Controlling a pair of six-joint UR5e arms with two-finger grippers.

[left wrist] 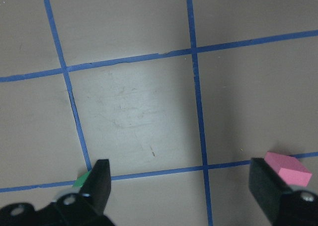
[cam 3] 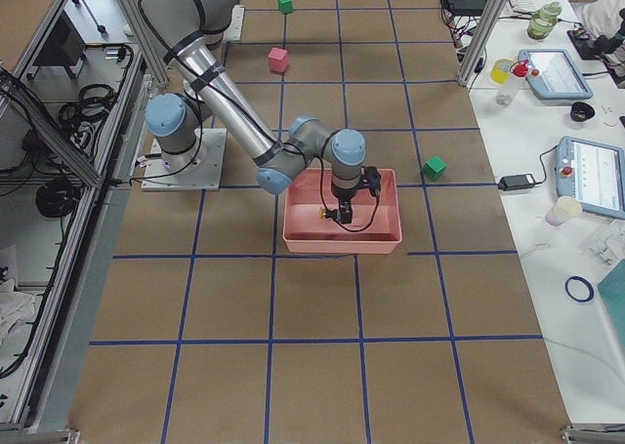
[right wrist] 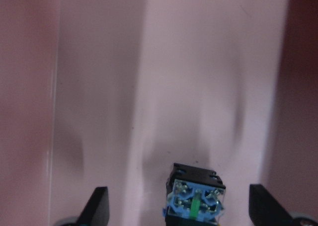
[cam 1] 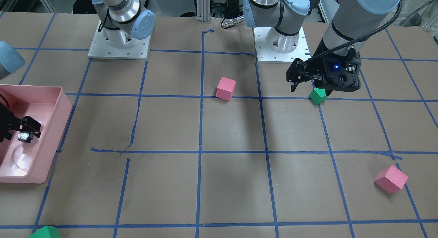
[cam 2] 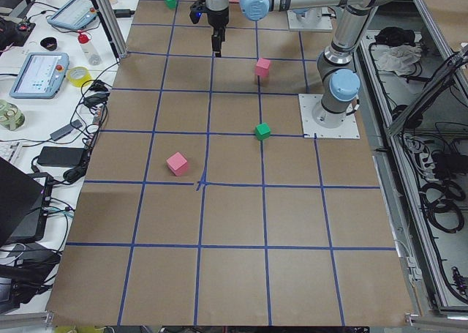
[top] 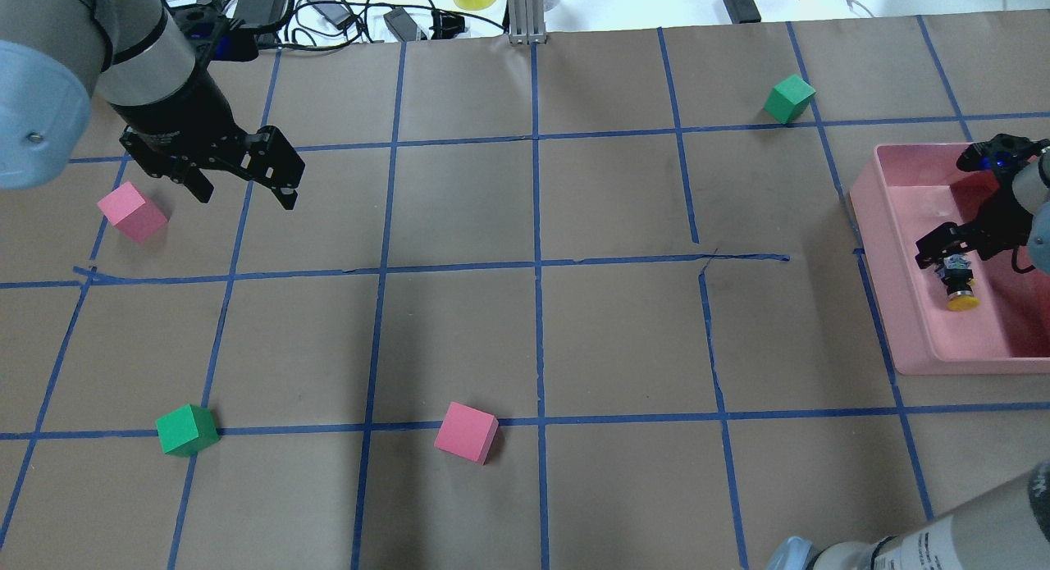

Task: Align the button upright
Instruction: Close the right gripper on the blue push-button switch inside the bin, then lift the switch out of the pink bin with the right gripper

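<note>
The button (top: 956, 285) is inside the pink bin (top: 890, 225) at the table's right end. Its yellow cap (top: 961, 301) points away from the gripper and its whitish-blue contact block faces the right wrist camera (right wrist: 196, 198). My right gripper (top: 951, 254) is open just above it, with the fingers (right wrist: 99, 206) wide apart on either side and not touching it. The button also shows in the front view (cam 1: 24, 137). My left gripper (top: 246, 197) is open and empty above the table at the far left.
Pink cubes (top: 131, 212) (top: 466, 432) and green cubes (top: 187, 430) (top: 789, 98) lie scattered on the brown paper. In the front view the left gripper (cam 1: 294, 84) hangs close to a green cube (cam 1: 317, 96). The bin walls surround the right gripper.
</note>
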